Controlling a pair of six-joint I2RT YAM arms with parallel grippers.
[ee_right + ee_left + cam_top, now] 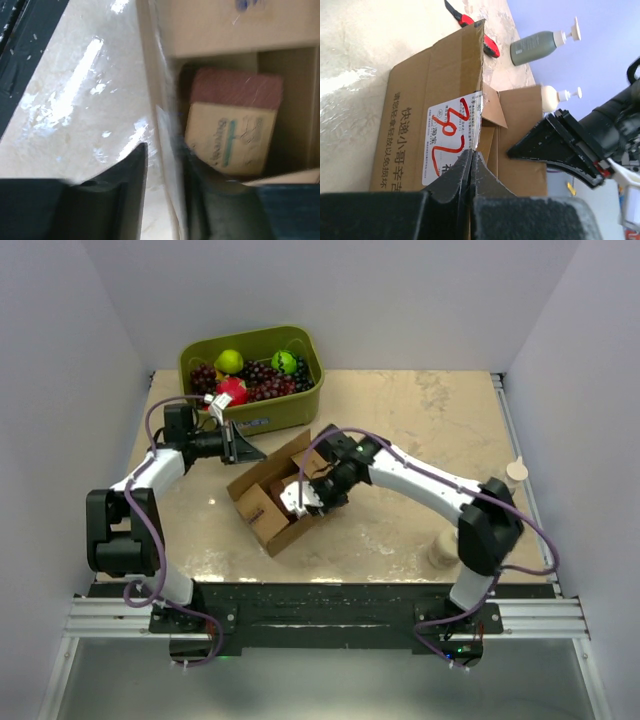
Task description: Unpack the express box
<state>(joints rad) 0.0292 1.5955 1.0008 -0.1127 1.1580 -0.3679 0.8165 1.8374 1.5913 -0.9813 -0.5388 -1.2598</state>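
Finding the express box (272,468) slantwise on the desk (420,420), long axis near-left to far-right, we have the right jaws nearer, narrow astride its near wall, grip uncertain, while the left jaws pinch its labelled flap

left pincer (471,156) pinching express box (432,95) flap, pump bottle (535,46) beyond

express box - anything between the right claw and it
Nothing visible does. The right claw straddles the express box at its side wall, with one finger outside over the table and the other inside near the small carton.
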